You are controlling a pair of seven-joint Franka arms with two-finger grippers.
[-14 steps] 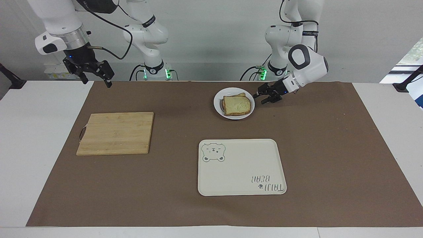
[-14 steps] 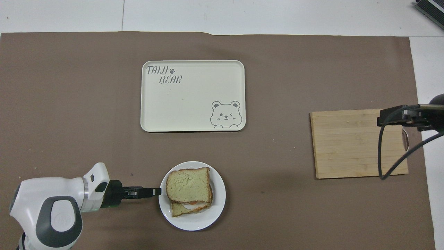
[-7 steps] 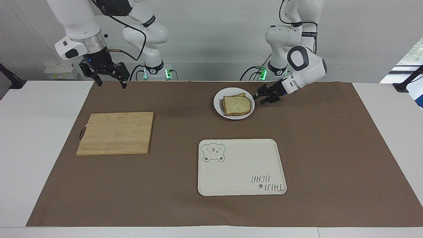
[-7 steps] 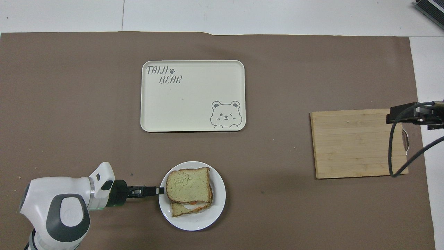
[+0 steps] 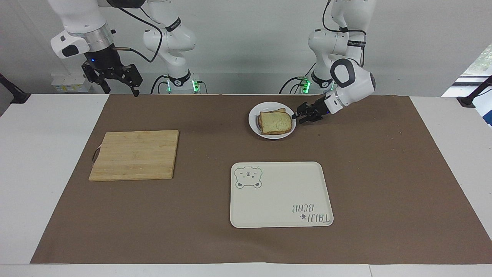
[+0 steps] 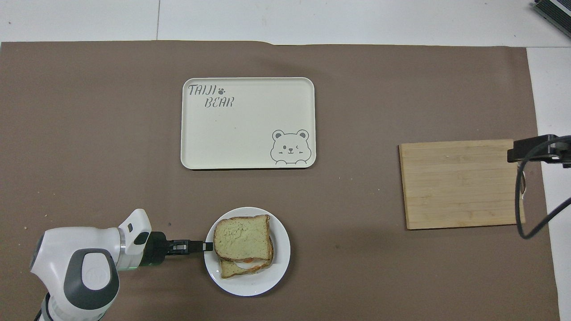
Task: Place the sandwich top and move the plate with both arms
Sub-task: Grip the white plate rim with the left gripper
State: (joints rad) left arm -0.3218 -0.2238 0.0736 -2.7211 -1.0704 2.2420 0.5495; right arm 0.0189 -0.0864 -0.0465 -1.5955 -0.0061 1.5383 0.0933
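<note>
The left end effector [image 5: 296,116] sits at the plate's [image 5: 253,121] rim, grip unclear; bread [image 5: 275,122] just beside. The right end effector [image 5: 117,85] hangs released.

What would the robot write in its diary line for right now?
sandwich top: on sandwich, on plate | left gripper: at plate's rim | right gripper: open, raised near cutting board | tray: bare

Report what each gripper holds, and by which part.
The right gripper, raised, holds nothing. The left gripper is at the rim of the small round white plate, on its left-arm side; whether it grips that rim cannot be told.
</note>
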